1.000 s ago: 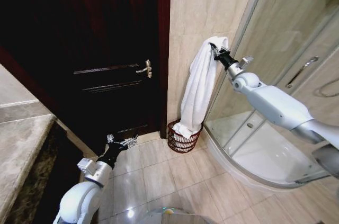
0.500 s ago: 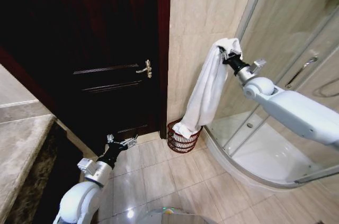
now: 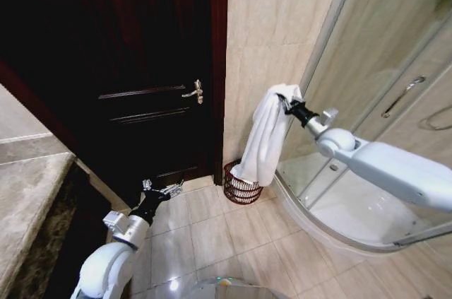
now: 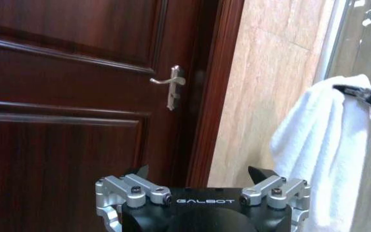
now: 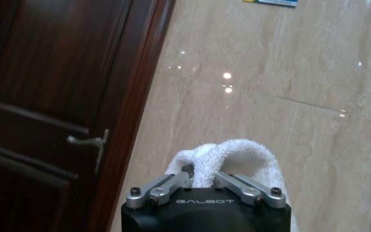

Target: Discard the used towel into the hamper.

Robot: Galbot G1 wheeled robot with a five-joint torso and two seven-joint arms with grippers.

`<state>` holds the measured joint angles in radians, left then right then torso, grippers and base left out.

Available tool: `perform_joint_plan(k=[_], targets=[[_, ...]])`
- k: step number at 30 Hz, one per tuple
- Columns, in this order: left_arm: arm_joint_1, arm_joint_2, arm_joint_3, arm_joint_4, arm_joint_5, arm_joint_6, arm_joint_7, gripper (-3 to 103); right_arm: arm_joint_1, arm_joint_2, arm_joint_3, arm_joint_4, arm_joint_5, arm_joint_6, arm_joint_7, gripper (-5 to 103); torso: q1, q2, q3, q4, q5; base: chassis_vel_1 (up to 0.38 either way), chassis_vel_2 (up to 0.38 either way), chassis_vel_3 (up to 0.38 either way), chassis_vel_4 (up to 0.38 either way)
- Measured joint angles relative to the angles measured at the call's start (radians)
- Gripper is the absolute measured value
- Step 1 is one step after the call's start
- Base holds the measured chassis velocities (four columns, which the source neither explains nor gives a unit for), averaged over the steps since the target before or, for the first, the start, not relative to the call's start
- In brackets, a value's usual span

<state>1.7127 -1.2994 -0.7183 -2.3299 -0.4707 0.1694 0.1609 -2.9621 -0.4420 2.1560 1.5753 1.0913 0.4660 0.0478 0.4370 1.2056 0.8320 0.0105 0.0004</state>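
My right pincer clamps the white terry towel, whose end hangs into the reddish-brown wire hamper; my left pincer waits apart, low by the dark door.

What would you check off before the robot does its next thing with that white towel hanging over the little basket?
1. Towel held firmly: ok. The right tool is shut on the top fold of the towel.
2. Towel lined up with the hamper: ok. Its lower end hangs at the rim.
3. Towel fully inside: not ok. Most of it is above the hamper, beside the tiled wall.
4. Hamper upright on the floor: ok.
5. Room inside the hamper: cannot tell. The towel hides the opening.
6. Other arm out of the way: ok. The left tool is low by the door, open and holding nothing.
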Motion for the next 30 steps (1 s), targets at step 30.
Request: perform_joint_plan(k=[30], targets=[[0.0,0.0,0.0,0.0,0.0,0.0,0.0,100,0.002,0.124,-0.036,-0.054,0.08,0.143,-0.054,3,0.0,0.0,0.0,-0.0002,0.0,0.0,0.0,0.0,0.0]])
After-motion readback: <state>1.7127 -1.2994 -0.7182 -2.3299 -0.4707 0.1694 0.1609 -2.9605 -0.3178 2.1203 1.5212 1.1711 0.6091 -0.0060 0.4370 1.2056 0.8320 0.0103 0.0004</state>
